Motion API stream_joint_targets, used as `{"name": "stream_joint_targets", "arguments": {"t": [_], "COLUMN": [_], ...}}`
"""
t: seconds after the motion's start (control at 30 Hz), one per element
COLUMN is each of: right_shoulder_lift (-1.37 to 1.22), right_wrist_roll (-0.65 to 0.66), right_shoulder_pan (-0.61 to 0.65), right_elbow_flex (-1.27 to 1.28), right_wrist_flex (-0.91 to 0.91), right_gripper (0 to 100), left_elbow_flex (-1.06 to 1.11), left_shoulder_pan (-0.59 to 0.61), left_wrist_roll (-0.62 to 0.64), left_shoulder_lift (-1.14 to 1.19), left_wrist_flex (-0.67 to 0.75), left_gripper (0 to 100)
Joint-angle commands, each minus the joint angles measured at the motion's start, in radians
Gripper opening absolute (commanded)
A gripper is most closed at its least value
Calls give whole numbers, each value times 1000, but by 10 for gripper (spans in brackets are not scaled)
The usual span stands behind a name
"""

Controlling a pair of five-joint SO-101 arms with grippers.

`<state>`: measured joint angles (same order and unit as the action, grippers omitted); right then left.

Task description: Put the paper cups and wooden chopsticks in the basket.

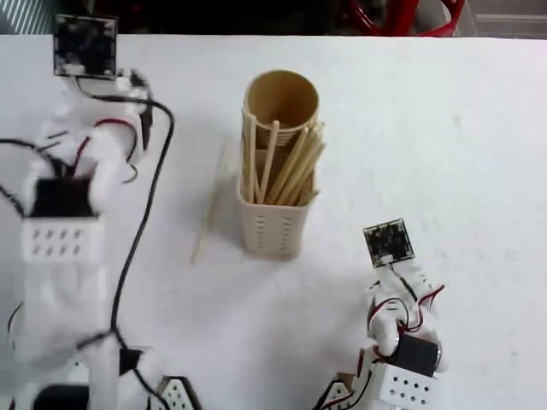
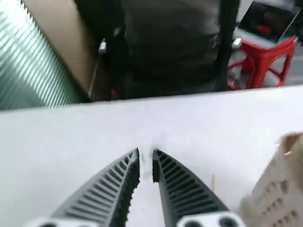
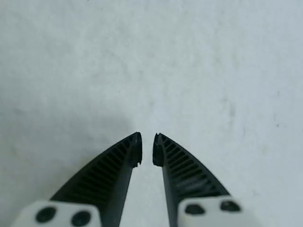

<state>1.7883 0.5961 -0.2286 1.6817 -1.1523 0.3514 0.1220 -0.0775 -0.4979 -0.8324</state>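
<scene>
White basket point(image 1: 272, 224) stands mid tabletop point(image 1: 444, 128). Stacked paper cups point(image 1: 282, 98) sit in its far end, and a bundle of wooden chopsticks point(image 1: 291, 171) leans inside just in front of them. One loose chopstick point(image 1: 211, 203) lies flat on the tabletop just left of the basket. Left gripper point(image 2: 146, 161) is near the far-left edge, fingers clenched to a slim gap, holding nothing. Right gripper point(image 3: 147, 149) is over bare tabletop near the front right, well apart from the basket, fingers likewise nearly together and holding nothing.

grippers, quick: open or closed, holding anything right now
left gripper: closed but for a sliver at the tips, holding nothing
right gripper: closed but for a sliver at the tips, holding nothing
</scene>
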Motion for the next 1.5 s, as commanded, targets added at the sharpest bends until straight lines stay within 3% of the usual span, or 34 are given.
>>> {"name": "stream_joint_targets", "arguments": {"t": [0.0,0.13,0.27,0.4,0.63,0.83,1.2,1.47], "right_shoulder_lift": [5,5,5,5,5,5,5,5], "right_wrist_roll": [5,5,5,5,5,5,5,5], "right_shoulder_pan": [-4,-4,-4,-4,-4,-4,-4,-4], "right_elbow_flex": [9,9,9,9,9,9,9,9], "right_wrist_flex": [-4,-4,-4,-4,-4,-4,-4,-4], "right_gripper": [57,57,57,57,57,57,57,57], "left_elbow_flex": [164,235,153,94,155,166,144,-86], "left_shoulder_pan": [39,1,-64,-81,-108,-196,-202,-202], "left_wrist_roll": [12,6,5,11,6,-37,-41,-44], "left_shoulder_lift": [151,357,499,521,526,526,619,800], "left_wrist_flex": [158,310,230,146,192,164,163,-49], "left_gripper": [72,76,167,142,106,183,168,165]}}
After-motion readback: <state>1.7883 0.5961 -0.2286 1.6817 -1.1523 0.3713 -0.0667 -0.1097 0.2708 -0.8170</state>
